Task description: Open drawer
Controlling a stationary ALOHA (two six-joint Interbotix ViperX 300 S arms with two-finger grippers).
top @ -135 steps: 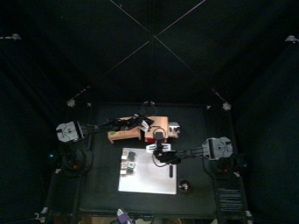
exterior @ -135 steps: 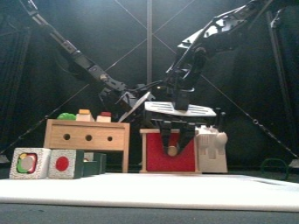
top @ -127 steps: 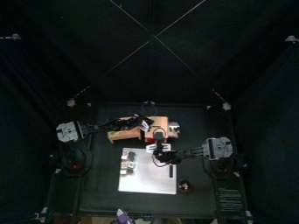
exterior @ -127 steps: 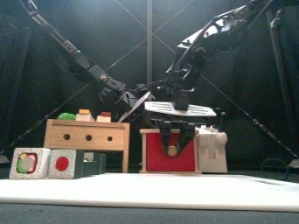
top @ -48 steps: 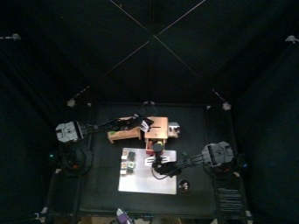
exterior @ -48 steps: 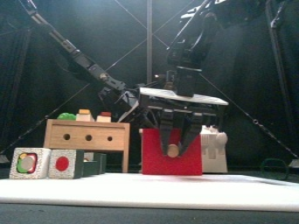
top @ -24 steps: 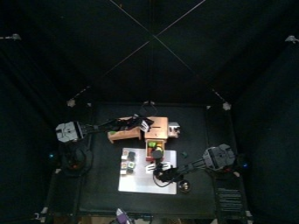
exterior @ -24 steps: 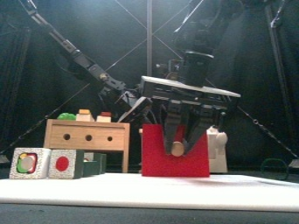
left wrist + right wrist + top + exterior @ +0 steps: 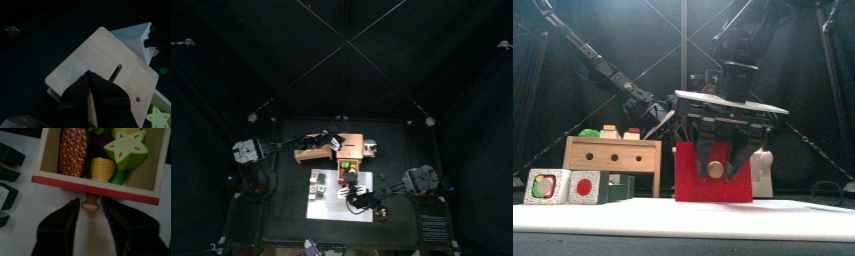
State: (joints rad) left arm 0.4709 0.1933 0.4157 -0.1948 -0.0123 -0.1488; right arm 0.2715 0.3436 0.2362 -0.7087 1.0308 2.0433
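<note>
The drawer (image 9: 100,159) stands pulled out, showing toy corn, a green star fruit and other play food. It has a red front (image 9: 714,185) with a round wooden knob (image 9: 90,205). My right gripper (image 9: 90,202) is open around the knob (image 9: 714,171), one finger on each side, and hangs just in front of the drawer (image 9: 714,158). My left gripper (image 9: 90,82) is shut on the edge of the pale wooden cabinet top (image 9: 100,60), behind the drawer. In the top view the right gripper (image 9: 353,188) is over the white mat.
A wooden box with round holes (image 9: 613,155) stands left of the drawer with coloured blocks on top. Picture cubes (image 9: 567,186) sit at the far left. A white object (image 9: 763,170) stands right of the drawer. A white mat (image 9: 338,208) covers the table's front.
My right gripper has drawn the drawer by its knob toward the table's front; the red front is nearer and larger. The left arm has held still on the cabinet.
</note>
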